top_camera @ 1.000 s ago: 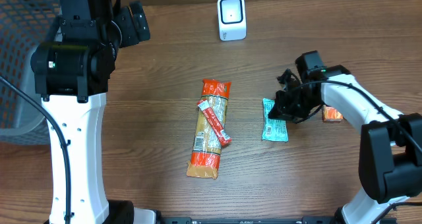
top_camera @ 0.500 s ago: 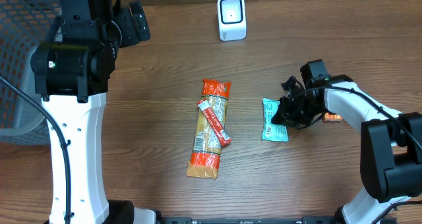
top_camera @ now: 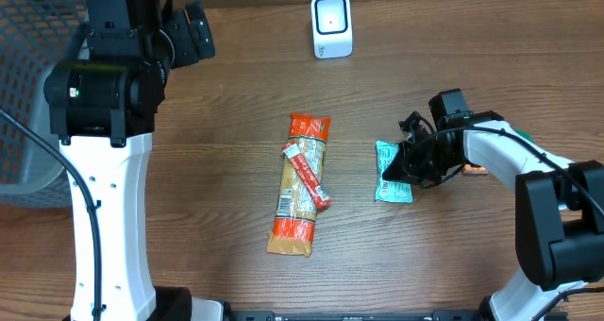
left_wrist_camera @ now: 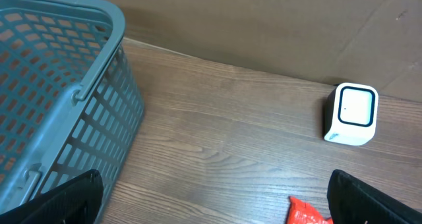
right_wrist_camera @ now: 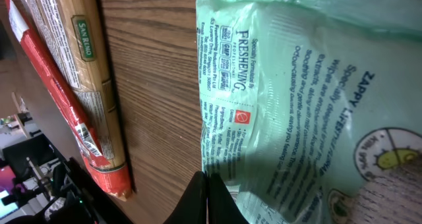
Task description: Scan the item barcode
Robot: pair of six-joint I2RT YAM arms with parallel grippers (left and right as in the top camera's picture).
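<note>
A teal-green wet-wipes packet (top_camera: 393, 181) lies flat on the table right of centre. Seen close in the right wrist view, the packet (right_wrist_camera: 316, 105) has its printed side up. My right gripper (top_camera: 404, 167) is low over its left part. The right gripper (right_wrist_camera: 206, 199) is shut, its tips pressed together at the packet's edge, and nothing shows between them. The white scanner (top_camera: 331, 25) stands at the back centre. In the left wrist view my left gripper (left_wrist_camera: 224, 207) hangs wide open and empty, high above the table, with the scanner (left_wrist_camera: 351, 113) ahead of it.
A long pasta packet (top_camera: 300, 184) with a red stick pack (top_camera: 308, 176) across it lies in the middle. A small orange packet (top_camera: 477, 165) sits beside the right arm. A teal basket (left_wrist_camera: 53, 99) stands at the left edge.
My right gripper has moved toward the table's front and lower, onto the green packet's left part. The packet and the left arm have not moved.
</note>
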